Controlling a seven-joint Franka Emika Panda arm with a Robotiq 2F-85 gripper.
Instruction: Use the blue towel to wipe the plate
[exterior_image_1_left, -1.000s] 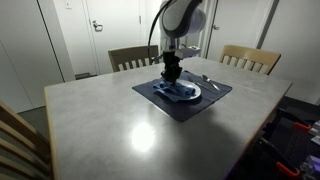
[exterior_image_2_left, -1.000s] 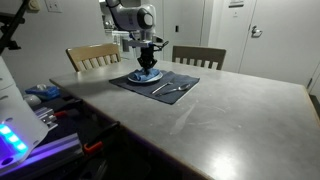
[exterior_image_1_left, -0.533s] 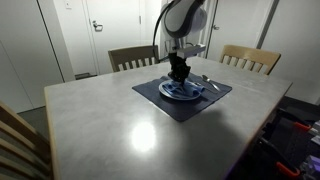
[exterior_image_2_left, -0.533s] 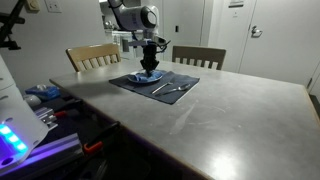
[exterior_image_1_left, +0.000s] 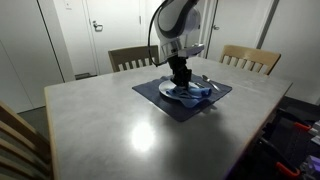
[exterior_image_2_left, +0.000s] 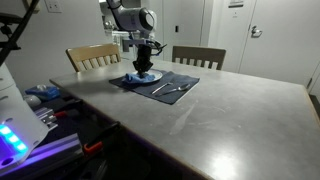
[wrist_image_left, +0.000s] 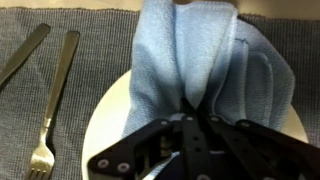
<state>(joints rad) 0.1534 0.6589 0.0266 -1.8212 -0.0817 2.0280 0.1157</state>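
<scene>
Grey table (exterior_image_1_left: 110, 125) is filling most of both exterior views, smooth top, ceiling light glaring off it. Two wooden chairs are standing at the far edge (exterior_image_1_left: 130, 57) (exterior_image_1_left: 250, 58), with white doors (exterior_image_1_left: 100, 28) and pale walls behind. A dark placemat (exterior_image_1_left: 178, 108) is lying near the far side of the table, and a white plate (wrist_image_left: 105, 115) is sitting on it. In the wrist view a fork (wrist_image_left: 55, 100) and a second utensil (wrist_image_left: 22, 55), head out of frame, are lying on the mat just beside the plate. The blue towel (wrist_image_left: 200, 60) is draping over the plate, bunched into folds. The gripper (wrist_image_left: 195, 125) is pointing down at a tilt, its fingers pinching a gather of the cloth together, pressing it at the plate. In an exterior view the gripper (exterior_image_1_left: 181, 78) is standing over the plate (exterior_image_1_left: 168, 90), and the towel (exterior_image_1_left: 198, 90) is trailing toward the utensil side. Against the picture from a second ago, the gripper is sitting a little further across the plate, and the towel has been dragged with it; mat, plate and utensils are keeping their places.
</scene>
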